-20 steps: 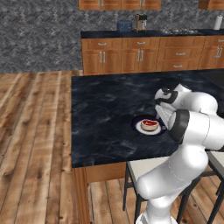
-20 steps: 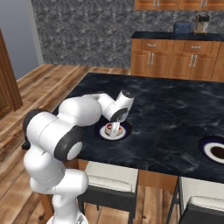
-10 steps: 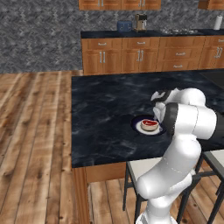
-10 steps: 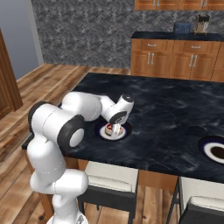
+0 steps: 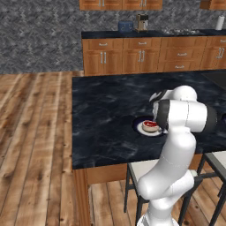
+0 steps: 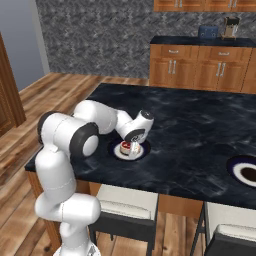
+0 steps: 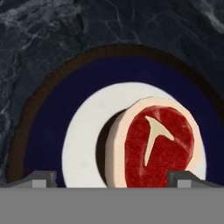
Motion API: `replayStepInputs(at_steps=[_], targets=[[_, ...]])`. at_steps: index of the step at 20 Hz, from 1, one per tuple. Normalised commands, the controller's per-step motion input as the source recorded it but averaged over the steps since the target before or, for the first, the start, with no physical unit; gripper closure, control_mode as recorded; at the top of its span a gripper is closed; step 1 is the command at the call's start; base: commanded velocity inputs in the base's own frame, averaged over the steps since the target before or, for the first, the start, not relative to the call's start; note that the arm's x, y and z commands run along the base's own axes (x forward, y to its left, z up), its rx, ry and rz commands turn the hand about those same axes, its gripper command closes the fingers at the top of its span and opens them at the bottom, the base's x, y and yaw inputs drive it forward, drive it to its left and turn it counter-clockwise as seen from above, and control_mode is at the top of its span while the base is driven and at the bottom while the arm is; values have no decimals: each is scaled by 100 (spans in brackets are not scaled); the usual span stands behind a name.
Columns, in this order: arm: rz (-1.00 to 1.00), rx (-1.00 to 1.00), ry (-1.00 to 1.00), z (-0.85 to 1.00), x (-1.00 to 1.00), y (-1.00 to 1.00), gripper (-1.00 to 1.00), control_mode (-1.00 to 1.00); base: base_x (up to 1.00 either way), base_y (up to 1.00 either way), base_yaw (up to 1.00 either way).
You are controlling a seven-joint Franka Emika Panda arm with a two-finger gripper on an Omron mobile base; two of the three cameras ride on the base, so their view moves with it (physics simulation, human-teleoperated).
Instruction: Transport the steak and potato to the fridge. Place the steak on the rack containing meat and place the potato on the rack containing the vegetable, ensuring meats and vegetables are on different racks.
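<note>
Red steak (image 7: 155, 148) on plate (image 7: 87, 144) — lower edge cut off (hand view); claw (image 7: 113, 178) spread wide, empty.

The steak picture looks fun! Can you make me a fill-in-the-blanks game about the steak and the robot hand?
1. The steak lies on a round ____ with a white middle and a dark blue rim.
2. The plate sits on a counter whose top is dark ____.
3. The gripper hangs just above the steak with its fingers wide ____.
4. The shape in the steak's red middle is coloured ____.

Missing words: plate; marble; open; cream
</note>
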Motion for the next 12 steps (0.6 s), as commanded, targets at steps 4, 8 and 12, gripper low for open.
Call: replayStepInputs(at_steps=[4, 8, 12], targets=[[0, 0, -5, -15, 19, -7, -100, -100, 0, 0, 0], [0, 0, -3, -12, 23, -11, -100, -100, 0, 0, 0], [0, 0, 0, -13, 6, -4, -100, -100, 0, 0, 0]])
